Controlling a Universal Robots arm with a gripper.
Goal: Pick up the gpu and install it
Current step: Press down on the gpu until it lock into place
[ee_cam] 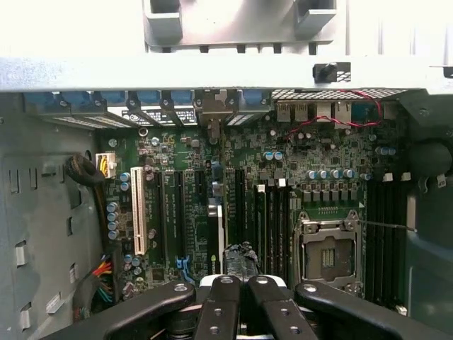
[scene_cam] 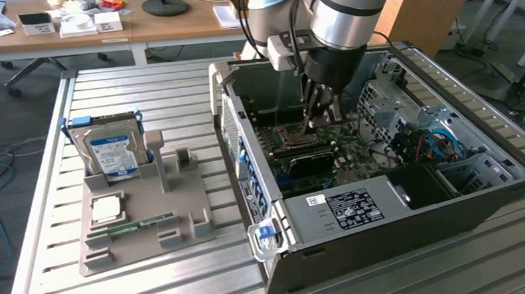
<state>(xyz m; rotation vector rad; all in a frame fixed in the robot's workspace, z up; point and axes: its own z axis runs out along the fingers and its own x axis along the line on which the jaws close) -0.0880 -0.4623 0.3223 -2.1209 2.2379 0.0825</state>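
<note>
The gpu [ee_cam: 212, 234] stands edge-on in a slot of the motherboard [ee_cam: 311, 156] inside the open computer case [scene_cam: 356, 249], with its metal end bracket [ee_cam: 212, 117] against the case's rear wall. In the exterior view it is the dark card [scene_cam: 309, 159] just below the arm. My gripper [ee_cam: 238, 282] hangs inside the case over the card's near end, fingers [ee_cam: 221, 304] pressed together with nothing visible between them. Whether they touch the card I cannot tell. From outside, the gripper [scene_cam: 317, 123] reaches down beside the CPU socket [scene_cam: 293, 134].
A grey parts holder [scene_cam: 139, 249] on the slatted table at the exterior view's left carries a silver hard drive [scene_cam: 112, 152], a processor chip [scene_cam: 106, 207] and a green memory stick [scene_cam: 133, 226]. Drive cages and cables [scene_cam: 421, 140] crowd the case's right side.
</note>
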